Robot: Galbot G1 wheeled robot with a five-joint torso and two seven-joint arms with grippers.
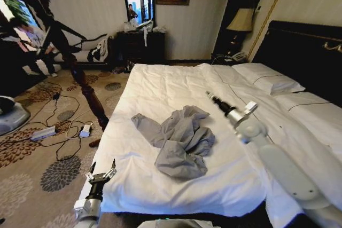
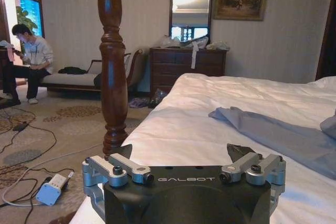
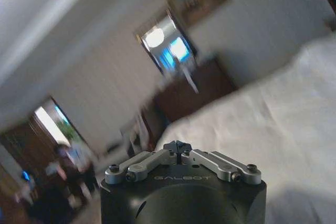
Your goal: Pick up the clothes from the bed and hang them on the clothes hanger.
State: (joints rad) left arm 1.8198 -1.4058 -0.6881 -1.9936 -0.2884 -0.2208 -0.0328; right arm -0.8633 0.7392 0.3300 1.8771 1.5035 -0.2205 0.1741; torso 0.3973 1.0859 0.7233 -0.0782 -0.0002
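**Shirt on bed, both grippers clear of it**

Far left on patterned carpet (image 1: 32, 158): tangled black cables (image 1: 64, 132), small white-and-blue box (image 1: 85, 130) beside them. Dark turned wooden post (image 1: 88, 100) standing between carpet and mattress edge; same post (image 2: 113, 77) close in left wrist view.

Left gripper (image 1: 101, 173) low at near-left corner of large white-duveted double bed (image 1: 160, 86), fingers spread apart, holding nothing, well apart from garment. In left wrist view, left gripper (image 2: 184, 166) with fingers wide, white duvet (image 2: 184, 124) ahead, grey-blue sleeve (image 2: 273, 132) lying flat on it.

Crumpled light grey-blue long-sleeved collared shirt (image 1: 179, 140) in a heap at mid-bed, toward the foot end, one sleeve stretched toward bed's left edge.

Right gripper (image 1: 209, 97) raised over bed, just right of shirt and beyond it, not touching fabric. In right wrist view, right gripper (image 3: 178, 148) fingers pressed together, nothing between them, white bedding (image 3: 283, 119) below.

Far right: white pillows with thin dark piping (image 1: 270, 81) against tall black headboard (image 1: 304, 52).
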